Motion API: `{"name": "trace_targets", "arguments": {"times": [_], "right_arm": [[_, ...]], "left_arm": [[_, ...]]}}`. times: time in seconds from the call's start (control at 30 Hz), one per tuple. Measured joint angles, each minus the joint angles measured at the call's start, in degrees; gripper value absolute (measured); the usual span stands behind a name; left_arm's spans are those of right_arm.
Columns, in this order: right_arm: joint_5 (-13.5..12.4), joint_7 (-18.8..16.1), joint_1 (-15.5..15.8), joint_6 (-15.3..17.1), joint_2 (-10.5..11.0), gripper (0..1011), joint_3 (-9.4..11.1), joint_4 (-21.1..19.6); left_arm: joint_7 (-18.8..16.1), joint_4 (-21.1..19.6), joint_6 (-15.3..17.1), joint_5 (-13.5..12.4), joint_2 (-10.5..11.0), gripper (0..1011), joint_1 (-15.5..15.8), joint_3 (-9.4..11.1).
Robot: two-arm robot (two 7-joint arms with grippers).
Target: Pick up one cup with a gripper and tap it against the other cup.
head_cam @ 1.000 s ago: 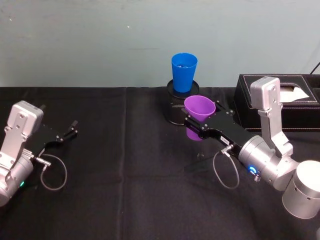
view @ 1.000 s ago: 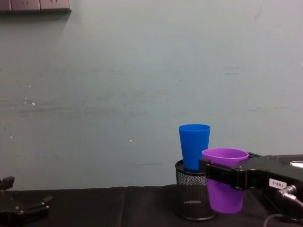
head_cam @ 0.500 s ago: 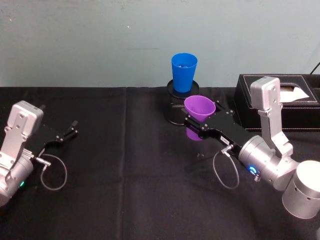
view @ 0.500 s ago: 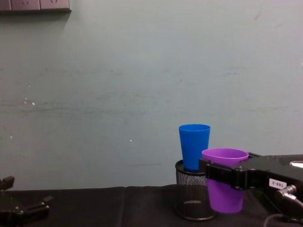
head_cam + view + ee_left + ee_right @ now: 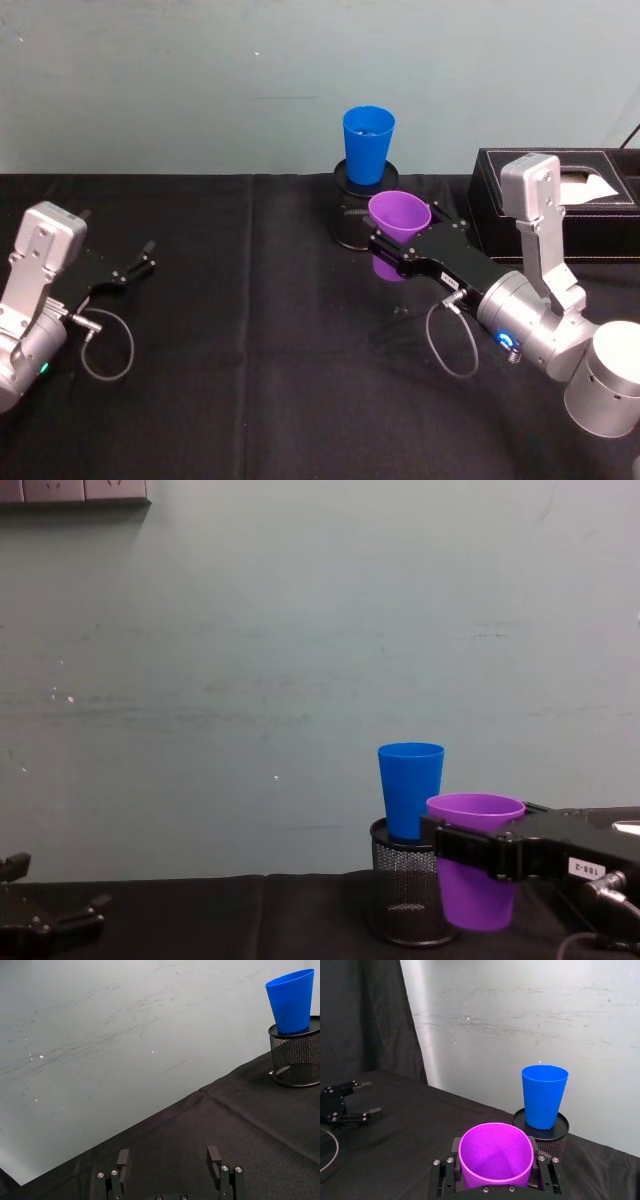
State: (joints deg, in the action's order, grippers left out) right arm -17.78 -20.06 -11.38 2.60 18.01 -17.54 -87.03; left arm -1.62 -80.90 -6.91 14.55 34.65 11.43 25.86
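My right gripper (image 5: 392, 250) is shut on the purple cup (image 5: 399, 215), held upright above the table just in front of the black mesh holder (image 5: 356, 215). The blue cup (image 5: 367, 142) stands upright on top of that holder. From the chest view the purple cup (image 5: 476, 890) hangs beside the blue cup (image 5: 411, 788), a little lower and to its right, with the right gripper (image 5: 470, 848) clamped around it below the rim. The right wrist view shows the purple cup (image 5: 494, 1155) between the jaws and the blue cup (image 5: 544, 1095) beyond. My left gripper (image 5: 140, 262) rests open at the table's left.
A black tissue box (image 5: 590, 215) stands behind my right arm at the back right. A cable (image 5: 100, 345) loops beside the left arm. Black cloth (image 5: 250, 330) covers the table, with open room between the arms. A pale wall rises behind.
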Motion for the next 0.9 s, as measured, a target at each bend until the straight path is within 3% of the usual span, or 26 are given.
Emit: {"name": "trace_targets", "arguments": {"times": [0.9], "right_arm": [[0.0,0.0,0.0,0.0,0.0,746,0.0,0.0]], "left_arm": [[0.0,0.0,0.0,0.0,0.0,1000,0.0,0.0]]}}
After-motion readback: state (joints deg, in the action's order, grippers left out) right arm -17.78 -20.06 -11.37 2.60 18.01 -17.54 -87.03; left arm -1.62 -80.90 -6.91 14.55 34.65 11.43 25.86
